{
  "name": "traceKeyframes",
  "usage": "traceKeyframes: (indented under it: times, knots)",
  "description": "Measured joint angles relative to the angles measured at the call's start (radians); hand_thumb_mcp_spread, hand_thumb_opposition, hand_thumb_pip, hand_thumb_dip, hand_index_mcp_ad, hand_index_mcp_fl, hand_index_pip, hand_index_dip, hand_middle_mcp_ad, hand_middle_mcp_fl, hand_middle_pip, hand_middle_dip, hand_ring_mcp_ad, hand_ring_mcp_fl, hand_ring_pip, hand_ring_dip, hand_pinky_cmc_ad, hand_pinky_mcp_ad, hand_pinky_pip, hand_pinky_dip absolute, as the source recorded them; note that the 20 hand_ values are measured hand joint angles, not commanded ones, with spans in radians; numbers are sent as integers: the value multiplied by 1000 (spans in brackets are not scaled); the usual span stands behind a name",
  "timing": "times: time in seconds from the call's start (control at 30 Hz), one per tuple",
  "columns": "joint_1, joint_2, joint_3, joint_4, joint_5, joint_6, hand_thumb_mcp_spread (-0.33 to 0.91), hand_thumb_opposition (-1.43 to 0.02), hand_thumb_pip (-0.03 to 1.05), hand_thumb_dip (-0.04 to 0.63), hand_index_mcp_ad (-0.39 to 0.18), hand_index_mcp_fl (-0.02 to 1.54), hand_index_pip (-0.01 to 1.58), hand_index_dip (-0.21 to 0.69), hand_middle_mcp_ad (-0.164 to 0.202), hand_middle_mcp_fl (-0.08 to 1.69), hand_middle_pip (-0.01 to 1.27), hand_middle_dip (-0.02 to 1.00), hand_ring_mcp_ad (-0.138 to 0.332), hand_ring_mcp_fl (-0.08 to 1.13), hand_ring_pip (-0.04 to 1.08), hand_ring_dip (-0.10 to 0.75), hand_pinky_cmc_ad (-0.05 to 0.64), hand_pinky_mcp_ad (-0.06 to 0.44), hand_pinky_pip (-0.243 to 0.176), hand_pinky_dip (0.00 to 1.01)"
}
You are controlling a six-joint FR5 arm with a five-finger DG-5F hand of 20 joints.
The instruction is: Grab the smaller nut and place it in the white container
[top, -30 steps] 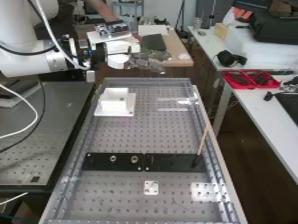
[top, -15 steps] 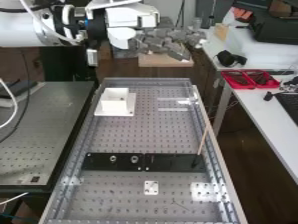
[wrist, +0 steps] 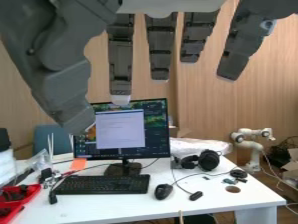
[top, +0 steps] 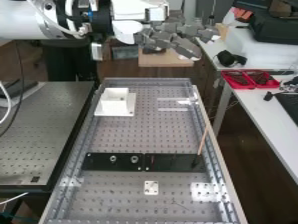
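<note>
- Two parts we see on the bar (top: 169, 162): larger nut (top: 113, 158), bearing (top: 134, 159).
- Our hand (top: 174, 37) hangs past the bench's (top: 120, 135) far end, fingers wide.
- We see the container (top: 115, 104) beyond the bar.

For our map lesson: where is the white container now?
In the high view, the white container stands near the far left corner of the perforated bench, beyond the black bar.

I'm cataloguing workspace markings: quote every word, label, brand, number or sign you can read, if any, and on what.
No text is readable enough to quote.
Monitor: too small to read.
Keyboard: key markings too small to read.
White container: no lettering visible.
</note>
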Motion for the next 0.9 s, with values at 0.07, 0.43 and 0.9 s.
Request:
traceKeyframes:
  times: [0.07, 0.43, 0.9]
  knots:
    - [-1, -3, 11, -12, -2, 4, 288, -789, 749, 218, -124, 21, 1079, 94, 82, 180, 117, 251, 113, -2, 101, 127, 325, 297, 0, 328]
    - [3, -8, 29, -60, -11, 12, 288, -789, 747, 222, -126, 21, 1065, 94, 82, 180, 117, 251, 113, -2, 99, 127, 325, 297, 0, 328]
    - [3, 9, 16, -87, -17, 23, 288, -789, 738, 218, -122, 37, 948, 94, 82, 183, 117, 251, 113, -2, 99, 127, 325, 297, 0, 328]
